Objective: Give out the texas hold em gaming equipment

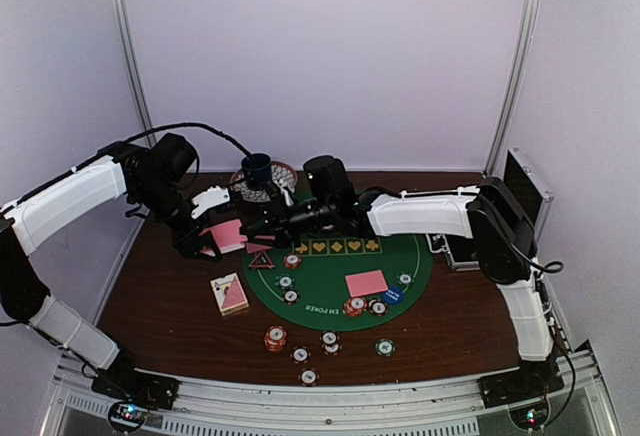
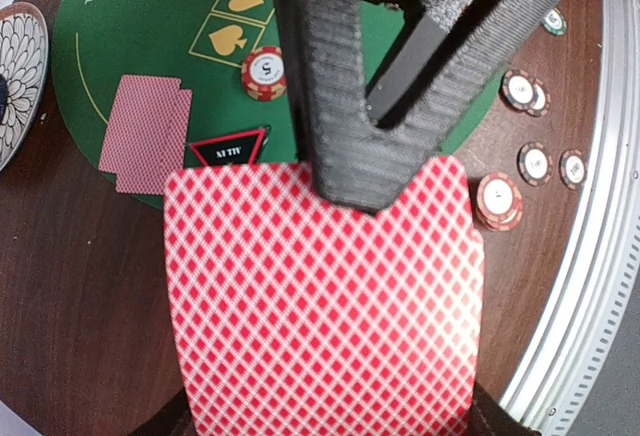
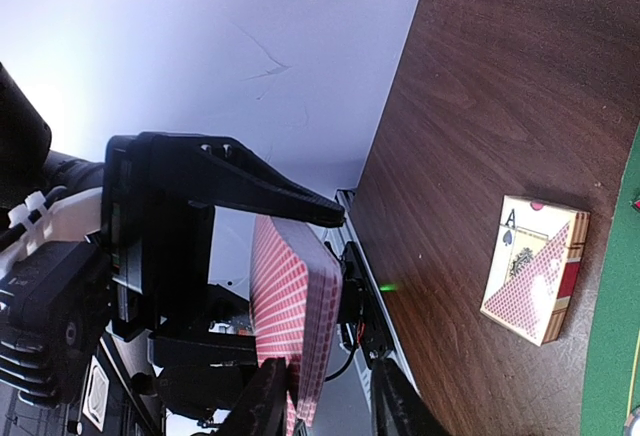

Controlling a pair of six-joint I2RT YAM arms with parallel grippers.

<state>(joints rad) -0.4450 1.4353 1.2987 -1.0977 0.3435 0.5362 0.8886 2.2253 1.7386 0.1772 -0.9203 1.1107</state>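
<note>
**A:** Where are the cards?

**B:** The stack of pink-backed playing cards [image 2: 320,316] is off the dark brown wooden table [image 1: 160,296], over its left side. The left arm's black fingers [image 2: 340,106] are clamped on it, one on each side edge.

**A:** And the other arm?

**B:** It reaches across. The right arm's fingers [image 3: 265,401] stand apart, one on either side of the stack's free end. I cannot tell whether they touch it.

**A:** What's laid out?

**B:** On the round green felt mat [image 1: 330,276] there's a pink card pair [image 2: 145,136] near the left edge. The small red-rimmed black triangle [image 2: 228,146] lies just beside it. Another pink card [image 1: 366,282] sits further right, near the round blue button [image 1: 392,296]. Striped poker chips [image 1: 275,337] are scattered on the mat and along the near table edge. A cardboard card box [image 3: 535,266] lies left of the mat.
</note>
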